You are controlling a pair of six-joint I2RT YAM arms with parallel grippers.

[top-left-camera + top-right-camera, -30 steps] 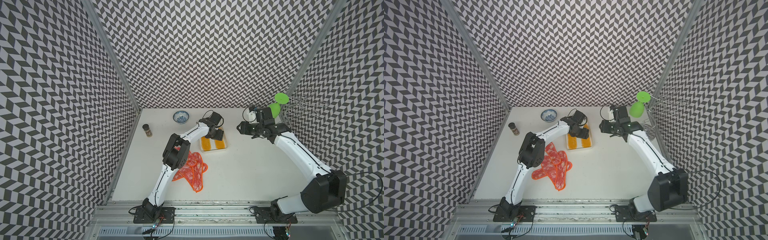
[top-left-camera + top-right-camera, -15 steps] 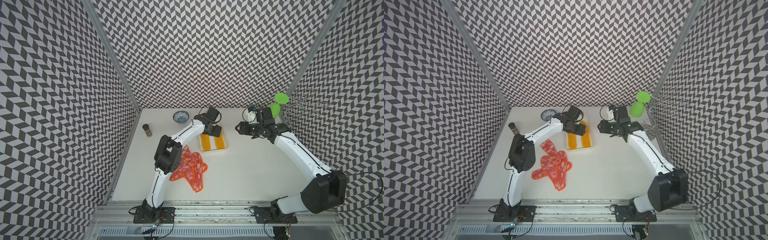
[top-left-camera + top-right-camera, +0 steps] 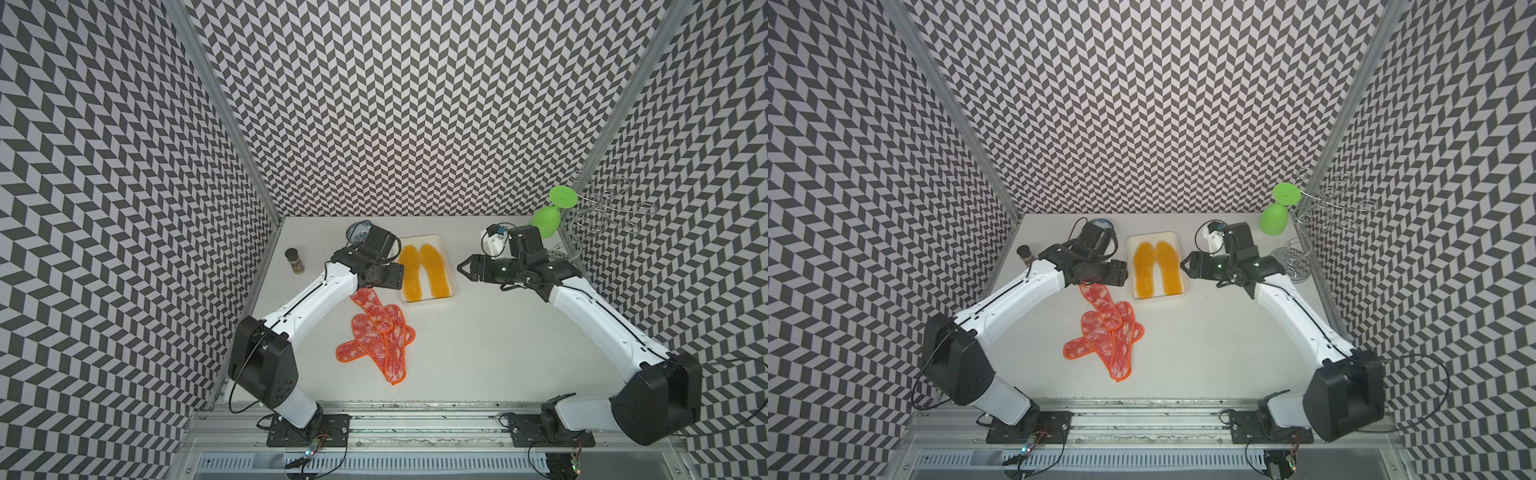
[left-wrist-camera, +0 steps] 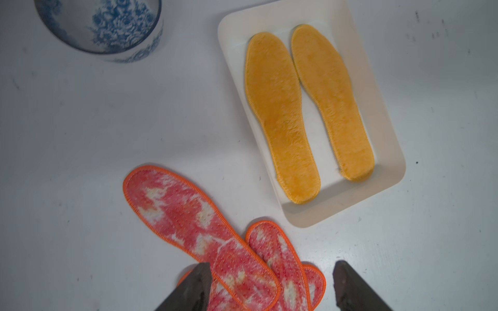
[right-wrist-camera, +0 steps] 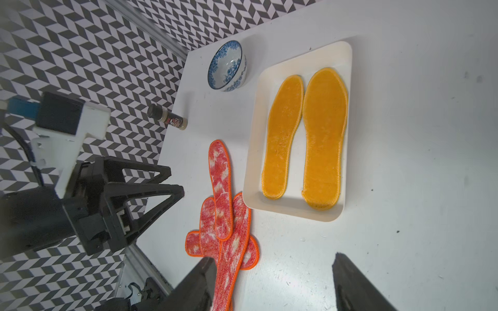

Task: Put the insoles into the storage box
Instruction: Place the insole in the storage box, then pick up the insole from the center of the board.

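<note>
Ana: Had the left arm (image 3: 316,299) shifted over the last second?

Ben: It had. Its wrist had drawn back off the storage box (image 3: 428,301) toward the left wall, and its elbow had swung out the same way. The right arm (image 3: 590,307) had shifted a little toward the box and the front, and the right jaws had widened.

Ana: How did the left arm sit?

Ben: Its forearm stretched from the elbow near the front rail toward the far side. The wrist was angled downward just beside the box's left rim, above the far end of the topmost mottled red insole (image 3: 372,307).

Ana: And the left jaws?

Ben: Spread wide and empty. In the left wrist view the fingertips (image 4: 199,282) hung over the pile of four mottled red insoles (image 4: 194,215). Whether they brushed it, I could not tell.

Ana: The right arm?

Ben: It reached in from the right with the forearm raised off the bench (image 3: 478,353). Its jaws pointed at the box's right rim from just beside it. They were spread wide too, with nothing between them.

Ana: Where were the insoles?

Ben: The two yellow-orange insoles (image 3: 409,272) lay flat, side by side, inside the box. The four red ones lay overlapped on the bench by its front left corner, outside it.
</note>
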